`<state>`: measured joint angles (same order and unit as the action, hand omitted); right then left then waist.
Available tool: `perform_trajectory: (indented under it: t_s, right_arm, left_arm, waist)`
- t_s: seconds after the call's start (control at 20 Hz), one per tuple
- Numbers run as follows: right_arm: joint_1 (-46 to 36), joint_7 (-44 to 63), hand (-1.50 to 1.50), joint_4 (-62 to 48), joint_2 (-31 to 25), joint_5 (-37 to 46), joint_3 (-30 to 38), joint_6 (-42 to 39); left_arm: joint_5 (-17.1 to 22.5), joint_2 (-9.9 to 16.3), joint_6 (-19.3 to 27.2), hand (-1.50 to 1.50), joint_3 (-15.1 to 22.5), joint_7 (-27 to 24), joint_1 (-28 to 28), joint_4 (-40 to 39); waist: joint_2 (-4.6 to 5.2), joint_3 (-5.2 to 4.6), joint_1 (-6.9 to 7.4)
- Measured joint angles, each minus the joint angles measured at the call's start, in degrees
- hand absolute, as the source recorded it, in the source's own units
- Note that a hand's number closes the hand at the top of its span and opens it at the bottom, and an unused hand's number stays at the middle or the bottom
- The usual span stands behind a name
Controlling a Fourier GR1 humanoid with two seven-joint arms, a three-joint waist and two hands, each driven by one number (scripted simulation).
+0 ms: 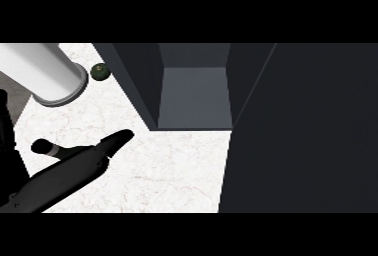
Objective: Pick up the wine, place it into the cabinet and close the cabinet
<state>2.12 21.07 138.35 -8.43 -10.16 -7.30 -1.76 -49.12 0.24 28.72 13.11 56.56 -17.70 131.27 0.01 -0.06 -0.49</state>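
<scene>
The wine bottle (70, 170) lies mostly hidden under my left hand on the white counter (177, 170) at the lower left, its narrow end pointing left, away from the cabinet. Its neck sticks out as a short dark stub with a pale band behind the tip (42, 146). My left hand (6, 150) shows as black parts along the left edge and a long black shape slanting up and right over the bottle; its grip is hidden. The dark cabinet (193, 95) stands open at the top middle, its inside bare. Its door (310, 130) fills the right side. My right hand is out of sight.
A big pale cylinder (40, 70) lies slanted at the top left. A small dark green round thing (100, 71) sits beside it, near the cabinet's left wall. White counter stretches between the bottle and the cabinet's opening.
</scene>
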Motion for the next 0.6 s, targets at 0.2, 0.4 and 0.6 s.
perform_trajectory:
  t_s: [0.2,0.4,0.6]
  right_arm:
    - [0.61,-0.16,-1.5,0.25,-0.3,0.12,1.43,-0.91]
    - [2.14,-1.4,-1.5,0.36,-0.91,-0.39,4.33,-3.16]
    - [4.03,-3.23,-1.5,-0.16,-1.3,-1.73,6.96,-6.1]
  left_arm:
    - [9.17,1.59,2.17,-1.5,-4.65,-5.37,4.09,-1.75]
    - [13.32,1.78,5.08,-1.5,-6.68,-11.95,10.08,-3.74]
    - [17.91,2.06,8.15,-1.5,-9.91,-19.15,13.12,-8.32]
  waist:
    - [0.01,0.0,0.09]
    - [-0.02,0.02,0.12]
    - [-0.01,0.01,0.02]
